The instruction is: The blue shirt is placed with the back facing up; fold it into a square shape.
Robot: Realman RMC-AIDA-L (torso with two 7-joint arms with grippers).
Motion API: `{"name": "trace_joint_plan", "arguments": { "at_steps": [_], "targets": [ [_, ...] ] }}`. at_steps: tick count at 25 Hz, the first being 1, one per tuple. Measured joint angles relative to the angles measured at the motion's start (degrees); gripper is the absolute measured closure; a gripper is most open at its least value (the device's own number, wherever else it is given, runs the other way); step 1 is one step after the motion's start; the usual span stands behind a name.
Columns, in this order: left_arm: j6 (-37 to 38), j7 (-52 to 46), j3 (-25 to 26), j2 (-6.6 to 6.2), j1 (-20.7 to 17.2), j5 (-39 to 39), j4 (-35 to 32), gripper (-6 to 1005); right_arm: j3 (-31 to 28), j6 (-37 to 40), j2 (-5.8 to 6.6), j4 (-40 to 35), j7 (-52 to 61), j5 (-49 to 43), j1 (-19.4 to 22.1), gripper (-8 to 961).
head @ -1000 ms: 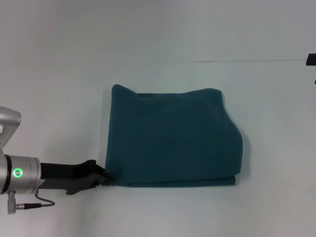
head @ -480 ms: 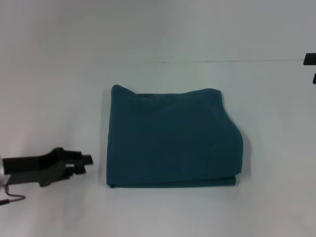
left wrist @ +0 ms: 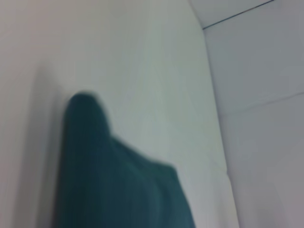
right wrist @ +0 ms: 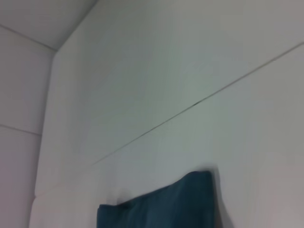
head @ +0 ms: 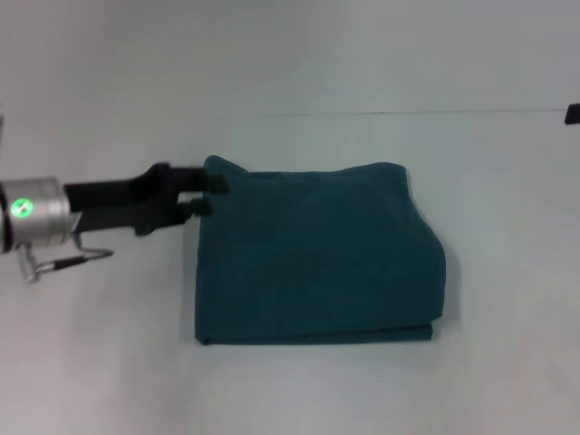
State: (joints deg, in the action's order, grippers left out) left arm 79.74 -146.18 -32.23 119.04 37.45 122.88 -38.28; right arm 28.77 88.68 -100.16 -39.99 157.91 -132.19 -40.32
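Left end effector (head: 210, 194) moved from near corner to far-left corner of blue shirt (head: 317, 254), fingers parted.

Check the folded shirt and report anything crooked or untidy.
The blue shirt is folded but not square: its far left corner pokes up in a peak beside the left gripper, and its right edge bulges outward toward the near side. No tears or stains show.

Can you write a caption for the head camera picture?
Left gripper open at the far left corner of the folded blue shirt on a white table.
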Motion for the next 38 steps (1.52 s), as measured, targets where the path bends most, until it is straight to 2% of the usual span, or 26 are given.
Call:
{"name": "trace_joint_plan", "arguments": {
  "at_steps": [4,7,13,18,26,33,38],
  "targets": [
    [-5.68,0.72,0.31,0.28,3.46,-0.12,1.35,506,0.05,-0.08,2.47,2.31,2.68,-0.78,-2.33,141],
    [-9.01,1.20,0.29,0.51,3.99,-1.64,1.76,506,0.04,-0.22,3.00,2.45,3.68,-0.78,-3.26,141],
    [-15.31,5.78,0.20,1.17,4.07,-7.83,6.44,506,-0.33,-2.13,3.01,2.78,4.07,-0.68,-3.86,141],
    [-19.59,8.38,-0.12,2.20,6.43,-9.11,10.61,506,-0.42,-2.61,2.77,2.83,4.25,-0.54,-3.97,141],
    [-28.30,12.91,-0.26,4.80,9.88,-9.16,13.96,507,-0.39,-2.73,2.56,3.04,4.28,-0.51,-3.70,142],
    [-39.90,19.77,-0.41,4.99,12.64,-9.27,20.55,507,-0.37,-2.75,2.48,3.69,4.09,-0.52,-3.38,141],
    [-45.84,21.24,-0.90,4.76,13.03,-8.99,21.31,507,-0.17,-2.79,2.42,3.70,4.05,-0.52,-3.36,142]
  ]
}}
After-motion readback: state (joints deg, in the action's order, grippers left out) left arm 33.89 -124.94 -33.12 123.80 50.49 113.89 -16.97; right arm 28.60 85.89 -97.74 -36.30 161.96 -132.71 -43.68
